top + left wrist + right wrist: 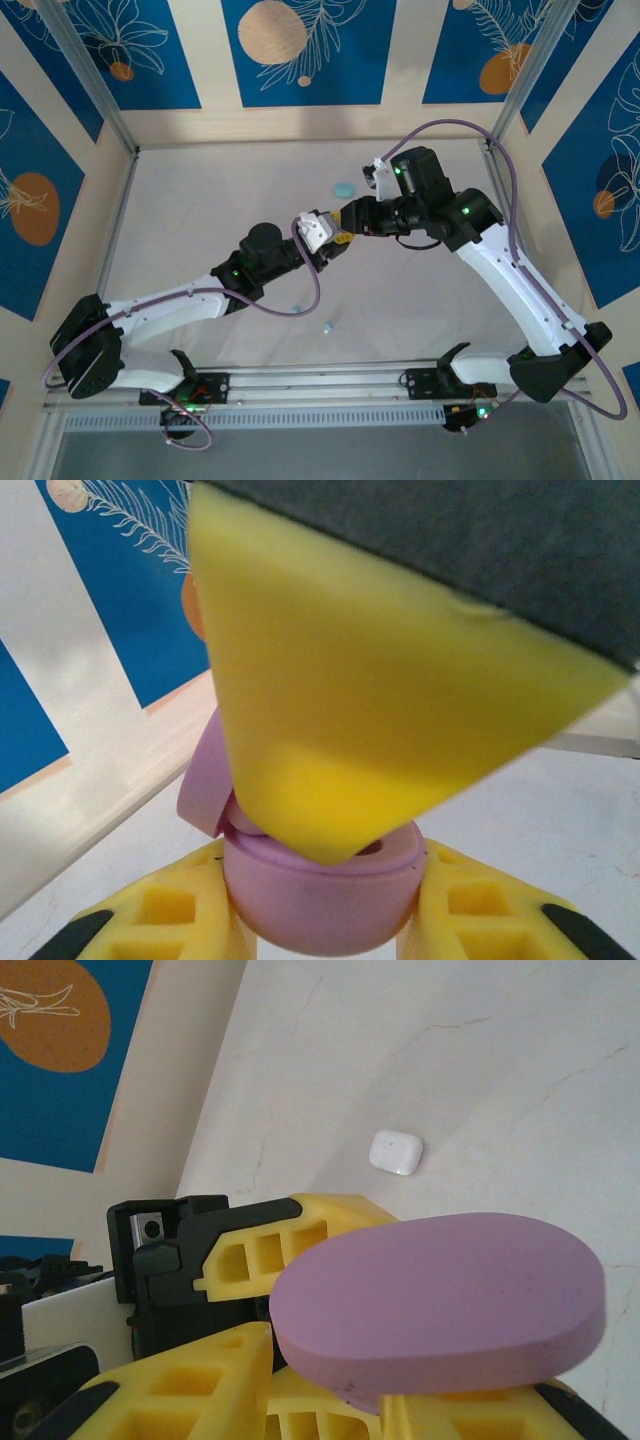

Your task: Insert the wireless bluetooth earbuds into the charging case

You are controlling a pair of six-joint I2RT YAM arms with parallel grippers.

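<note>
The left tool (pixel 325 920) is clenched on the open lilac charging case (pixel 310 885). A finger of the right tool (pixel 344 236) sits over its mouth; that tool is partly open. A bluish earbud (pixel 296 308) and a second earbud (pixel 327 327) lie on the worktop (pixel 420 320), lower centre of the top view.

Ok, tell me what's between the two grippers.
A pink case, lid open: the left wrist view shows it in the left gripper's jaws, under the right gripper's yellow finger.
</note>
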